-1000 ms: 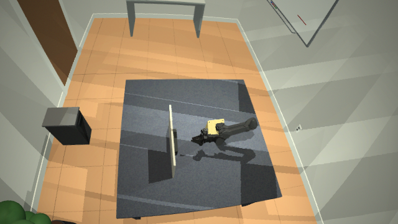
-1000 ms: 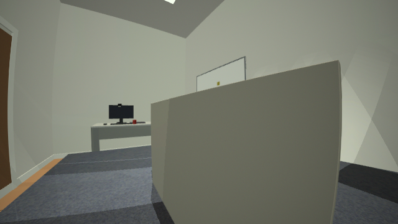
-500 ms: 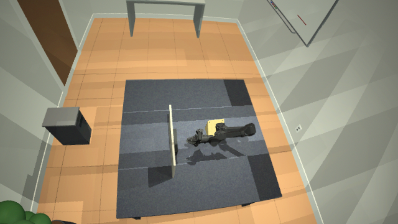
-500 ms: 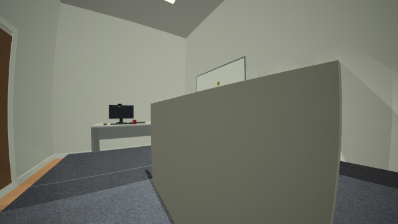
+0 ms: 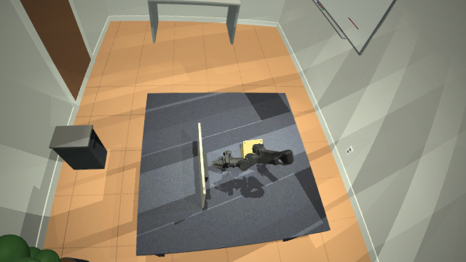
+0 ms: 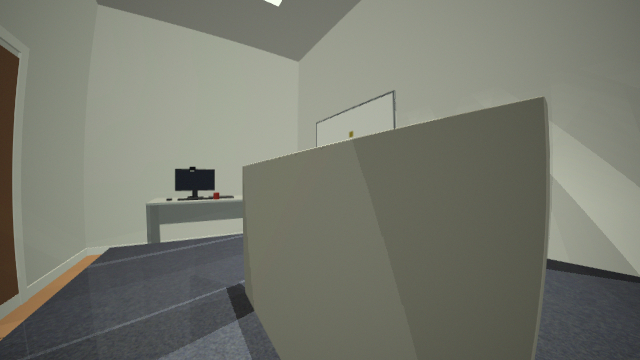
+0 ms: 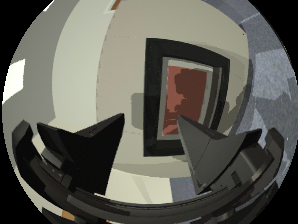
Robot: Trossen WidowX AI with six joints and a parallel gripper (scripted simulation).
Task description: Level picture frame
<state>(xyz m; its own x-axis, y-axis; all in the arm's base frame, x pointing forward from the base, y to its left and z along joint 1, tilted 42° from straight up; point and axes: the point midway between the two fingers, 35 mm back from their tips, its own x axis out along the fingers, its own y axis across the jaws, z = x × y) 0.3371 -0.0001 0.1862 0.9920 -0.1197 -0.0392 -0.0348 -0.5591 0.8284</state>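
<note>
The picture frame point(image 5: 206, 165) point(image 7: 152, 90) has a thick black border, a pale inner edge and a red picture. It hangs on the near face of the upright cream wall panel point(image 5: 202, 156) point(image 6: 400, 225) point(image 7: 125, 60). My gripper point(image 5: 212, 165) point(image 7: 150, 119) is open and empty, a short way in front of the frame. In the wrist view the right finger overlaps the frame's lower part, and the left finger lies left of the frame. The screw and notched strip are hidden. The wrist view is slanted and curved, so I cannot tell the frame's exact tilt.
The arm stands on a yellow base plate point(image 5: 247, 147) on the dark grey table point(image 5: 164, 225). The exterior view shows only the panel's back, which hides the frame and arm. A desk point(image 5: 193, 3) point(image 6: 200, 212), a whiteboard point(image 5: 368, 18) point(image 6: 370, 117) and a dark cabinet point(image 5: 81, 156) stand farther off.
</note>
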